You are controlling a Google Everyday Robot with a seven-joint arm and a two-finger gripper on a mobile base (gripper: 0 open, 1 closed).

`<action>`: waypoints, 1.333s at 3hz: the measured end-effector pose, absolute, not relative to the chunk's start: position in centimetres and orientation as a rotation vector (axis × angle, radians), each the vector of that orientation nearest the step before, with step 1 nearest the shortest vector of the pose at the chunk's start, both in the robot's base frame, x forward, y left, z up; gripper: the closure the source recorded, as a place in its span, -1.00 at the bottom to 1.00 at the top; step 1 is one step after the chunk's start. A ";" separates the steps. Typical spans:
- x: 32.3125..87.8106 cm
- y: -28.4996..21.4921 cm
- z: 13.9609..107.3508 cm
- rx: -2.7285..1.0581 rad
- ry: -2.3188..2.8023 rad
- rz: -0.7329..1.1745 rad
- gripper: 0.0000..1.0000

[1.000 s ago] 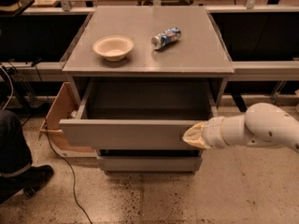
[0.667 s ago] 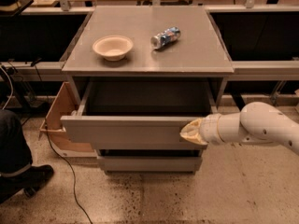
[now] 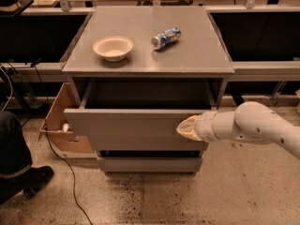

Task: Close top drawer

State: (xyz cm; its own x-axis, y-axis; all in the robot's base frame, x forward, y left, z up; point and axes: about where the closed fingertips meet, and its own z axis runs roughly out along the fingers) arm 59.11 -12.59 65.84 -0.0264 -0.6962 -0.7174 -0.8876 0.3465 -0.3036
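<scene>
The top drawer (image 3: 126, 128) of the grey cabinet (image 3: 150, 64) stands pulled out toward me, its plain flat front panel facing the floor aisle and its dark inside showing empty. My gripper (image 3: 183, 128), on a white arm coming in from the right, rests with its pale tip against the right part of the drawer's front panel. Two lower drawers (image 3: 149, 163) sit pushed in below.
On the cabinet top lie a beige bowl (image 3: 113, 47) and a tipped drink can (image 3: 165, 37). An open cardboard box (image 3: 61, 121) stands at the cabinet's left. A person's leg and shoe (image 3: 18, 168) are at the far left. A cable (image 3: 65, 172) trails on the floor.
The drawer front has slid back toward the cabinet, and my gripper has followed it, moving left and inward against the panel.
</scene>
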 end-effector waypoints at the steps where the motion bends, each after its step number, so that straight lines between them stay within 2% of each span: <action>1: 62.1 -11.0 66.1 -1.367 1.738 0.263 1.00; 4: 64.5 -9.7 66.1 -1.312 1.723 0.225 1.00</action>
